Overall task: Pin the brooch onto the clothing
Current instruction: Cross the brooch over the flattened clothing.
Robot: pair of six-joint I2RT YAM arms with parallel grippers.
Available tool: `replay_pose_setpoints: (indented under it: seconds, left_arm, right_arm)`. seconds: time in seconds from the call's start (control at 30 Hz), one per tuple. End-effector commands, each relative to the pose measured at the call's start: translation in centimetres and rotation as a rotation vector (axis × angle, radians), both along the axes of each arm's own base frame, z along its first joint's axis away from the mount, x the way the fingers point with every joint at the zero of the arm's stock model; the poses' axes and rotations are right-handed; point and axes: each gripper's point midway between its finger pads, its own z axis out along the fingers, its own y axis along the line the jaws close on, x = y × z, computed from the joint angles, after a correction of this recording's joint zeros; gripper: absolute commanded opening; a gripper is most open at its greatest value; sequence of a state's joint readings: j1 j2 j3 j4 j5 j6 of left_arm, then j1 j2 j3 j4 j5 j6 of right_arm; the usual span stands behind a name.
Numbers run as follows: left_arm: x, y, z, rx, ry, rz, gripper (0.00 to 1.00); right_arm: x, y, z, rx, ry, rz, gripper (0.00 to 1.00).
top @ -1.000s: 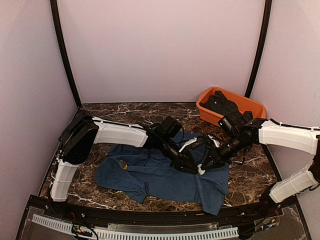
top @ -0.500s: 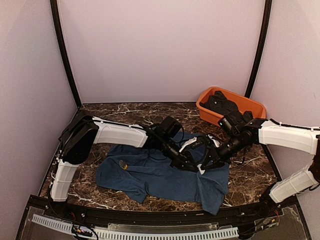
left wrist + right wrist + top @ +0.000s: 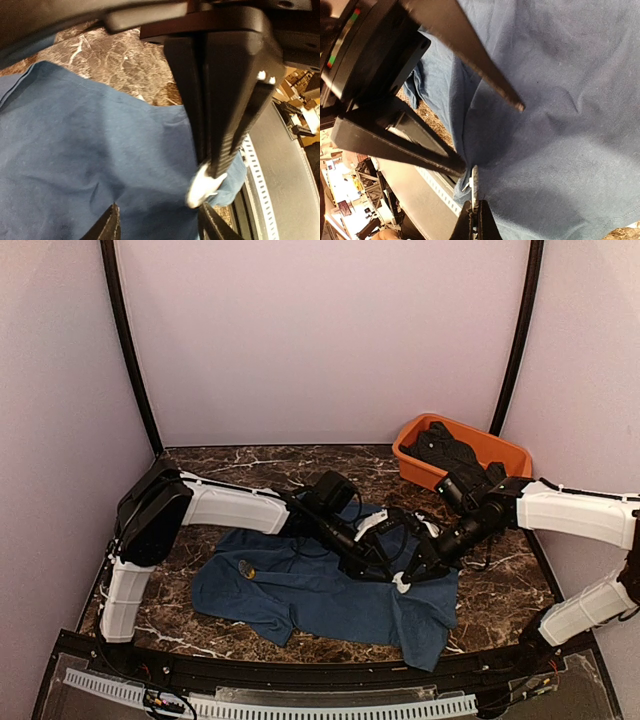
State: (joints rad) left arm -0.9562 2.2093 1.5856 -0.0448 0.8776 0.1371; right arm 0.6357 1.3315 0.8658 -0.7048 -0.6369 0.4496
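one t-shirt [image 3: 300, 592], left gripper [image 3: 160, 226] spread apart, right gripper [image 3: 474, 206] pinching one white brooch [image 3: 202, 186].

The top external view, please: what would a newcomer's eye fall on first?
Both arms meet over the navy T-shirt spread mid-table, the right gripper shut on a small white piece beside the open left gripper. Next comes the orange tub of dark clothes at the far right corner.
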Motion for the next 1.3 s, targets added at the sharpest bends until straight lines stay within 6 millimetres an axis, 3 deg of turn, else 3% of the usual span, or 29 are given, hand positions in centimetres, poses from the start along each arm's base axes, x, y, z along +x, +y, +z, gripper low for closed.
replay_pose_setpoints:
  seconds: [0.0, 0.27, 0.5, 0.7, 0.93, 1.27]
  left_arm:
    - [0.4, 0.5, 1.5, -0.007, -0.068, 0.018, 0.55]
    - [0.5, 0.9, 2.1, -0.011, -0.086, 0.031, 0.68]
    - [3.0, 2.1, 6.5, -0.180, -0.122, 0.175, 0.82]
    - [0.9, 1.9, 5.5, -0.160, -0.105, 0.073, 0.98]
    - [-0.8, 0.8, 2.0, -0.015, -0.188, 0.028, 0.99]
    - [-0.9, 0.2, -0.1, 0.063, -0.209, 0.038, 0.99]
  right_arm:
    - [0.3, 0.6, 1.2, 0.034, -0.011, 0.019, 0.00]
    - [0.6, -0.4, -0.1, -0.040, -0.006, -0.006, 0.00]
    - [0.6, -0.8, -0.3, -0.052, -0.011, -0.015, 0.00]
    - [0.8, -0.8, -0.1, -0.045, -0.004, -0.024, 0.00]
    - [0.9, -0.7, 0.2, -0.025, 0.015, -0.036, 0.00]
    - [1.1, -0.5, 1.3, 0.002, 0.010, -0.048, 0.00]
